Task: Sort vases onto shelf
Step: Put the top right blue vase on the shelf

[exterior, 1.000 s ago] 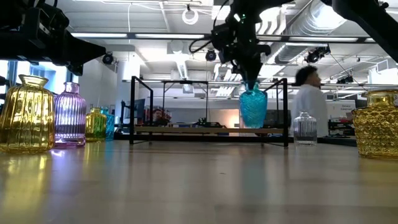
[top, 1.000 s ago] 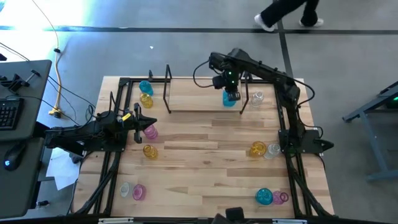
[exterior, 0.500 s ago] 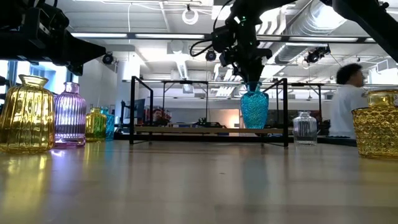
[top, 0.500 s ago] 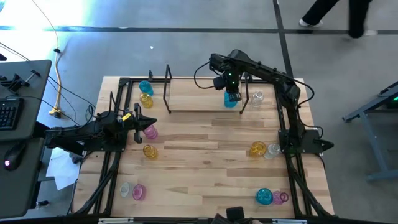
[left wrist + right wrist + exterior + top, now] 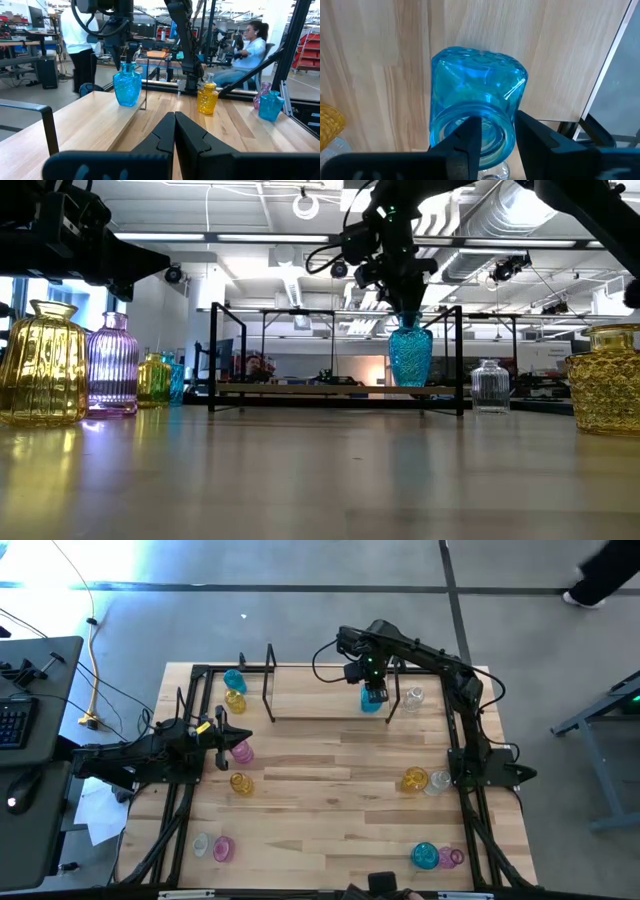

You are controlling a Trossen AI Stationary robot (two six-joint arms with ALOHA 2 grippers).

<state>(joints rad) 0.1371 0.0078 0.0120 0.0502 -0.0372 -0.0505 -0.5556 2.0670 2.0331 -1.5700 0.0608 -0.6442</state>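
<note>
At the near edge of the surface (image 5: 340,770) in the high view, a cyan vase (image 5: 424,856) stands touching a pink vase (image 5: 447,859) toward the right corner, while a clear vase (image 5: 201,844) and a second pink vase (image 5: 223,849) sit just beside each other toward the left corner. Farther in, an amber vase (image 5: 415,780) and a clear one (image 5: 437,782) touch near the right arm's base, and an amber vase (image 5: 240,782) stands alone on the left. The left end effector (image 5: 222,733) hangs over the left side of the surface with its fingers pressed together and nothing between them; a pink vase (image 5: 241,751) stands just beside it. The wide middle of the surface lies bare wood between the two arms. At the far edge stands the shelf (image 5: 300,695), a light board inside thin black rods with upright posts; most of its board is bare. The right end effector (image 5: 373,692) is over the shelf's right end, its fingers loose around the neck of a blue vase (image 5: 410,355), one finger inside the mouth and one outside; the low view cannot settle whether its base touches the board. A clear vase (image 5: 414,696) stands just beyond the shelf's right posts, and a cyan vase (image 5: 234,681) and an amber vase (image 5: 235,699) cluster at the far left corner, outside the shelf's left end.
</note>
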